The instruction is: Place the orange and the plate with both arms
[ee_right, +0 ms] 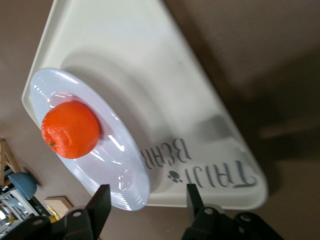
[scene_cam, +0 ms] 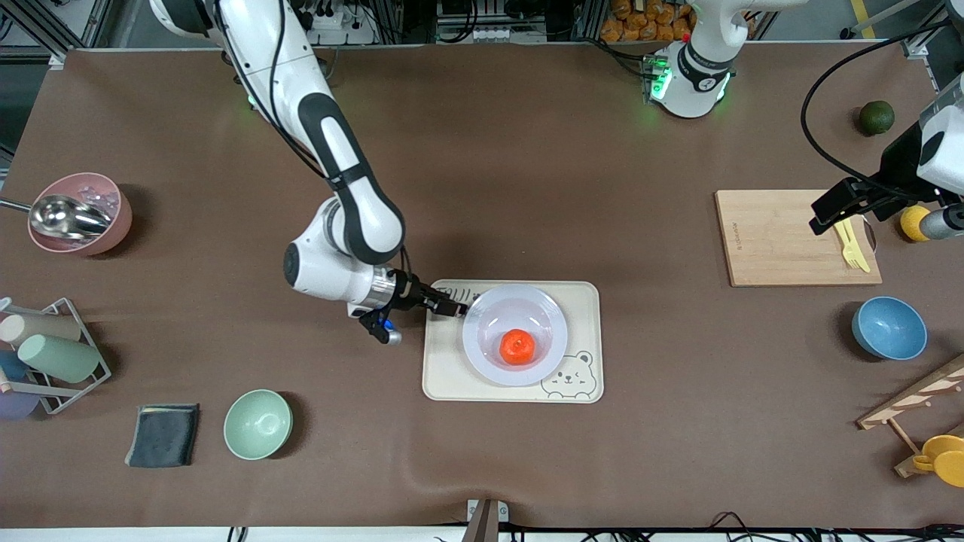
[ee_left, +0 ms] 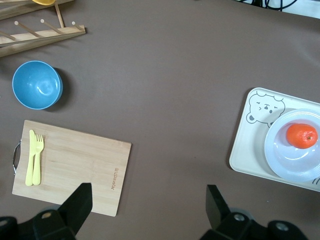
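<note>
Orange (scene_cam: 517,346) sits in the well of the plate (scene_cam: 482,342); plate rests on the cream bear tray (scene_cam: 444,376) mid-bench. Right gripper (scene_cam: 457,307) low at the plate rim on the right arm's side, jaws open around the rim edge, not clamped. Left gripper (ee_left: 147,200) waits up over the cutting board (scene_cam: 768,241) toward the left arm's end, jaws wide open, empty. Yellow fork (scene_cam: 851,245) lies on the board.

A brown mat (scene_cam: 527,150) covers the table, with aluminium framing (scene_cam: 422,19) and cables along its top edge
</note>
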You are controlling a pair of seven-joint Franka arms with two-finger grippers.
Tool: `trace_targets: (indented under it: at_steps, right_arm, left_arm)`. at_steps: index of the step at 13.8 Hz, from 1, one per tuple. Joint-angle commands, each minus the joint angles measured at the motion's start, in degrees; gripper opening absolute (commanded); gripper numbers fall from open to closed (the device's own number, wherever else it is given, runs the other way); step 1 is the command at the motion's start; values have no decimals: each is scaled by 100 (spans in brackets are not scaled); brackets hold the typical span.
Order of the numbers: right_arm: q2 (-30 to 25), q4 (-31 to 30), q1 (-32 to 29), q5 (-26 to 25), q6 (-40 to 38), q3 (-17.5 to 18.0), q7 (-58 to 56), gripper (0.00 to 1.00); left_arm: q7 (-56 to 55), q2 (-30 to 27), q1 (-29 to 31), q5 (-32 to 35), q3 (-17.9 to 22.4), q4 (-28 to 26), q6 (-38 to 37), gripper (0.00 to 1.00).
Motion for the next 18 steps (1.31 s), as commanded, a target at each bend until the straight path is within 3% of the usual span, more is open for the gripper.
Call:
trace_targets:
  at_steps: [1, 4, 6, 8, 10, 13, 15, 17, 18]
  right_arm:
    - [-267, -14, -83, -740, -320, -103, 521, 74]
    - [-347, 39, -153, -821, -758, -313, 540, 79]
    - [-478, 83, -162, -882, -1432, -785, 627, 85]
    - [-479, 240, -145, -1101, -2364, -1392, 627, 100]
    - [-618, 276, -136, -1426, -2666, -1640, 584, 100]
    - [-917, 163, -241, -1883, -2859, -1781, 532, 100]
    - [-1023, 276, -819, -2199, -3446, -1817, 260, 100]
    - [-1093, 530, -1320, -3083, -3607, -1625, 57, 100]
    - [-1303, 592, -1618, -3663, -3729, -1284, 13, 100]
  left_arm:
    - [161, -57, 43, -141, 2, 10, -37, 100]
    - [161, -57, 43, -141, 2, 1, -37, 100]
    - [161, -48, 43, -141, 2, 1, -37, 100]
    - [161, -57, 43, -141, 2, 1, -37, 100]
    - [161, -57, 43, -141, 2, 1, -37, 100]
    - [161, -57, 43, -150, 2, 1, -37, 100]
    - [161, -57, 43, -150, 2, 1, -37, 100]
    - [161, -57, 34, -159, 2, 1, -37, 100]
    - [161, -57, 34, -159, 2, 9, -29, 100]
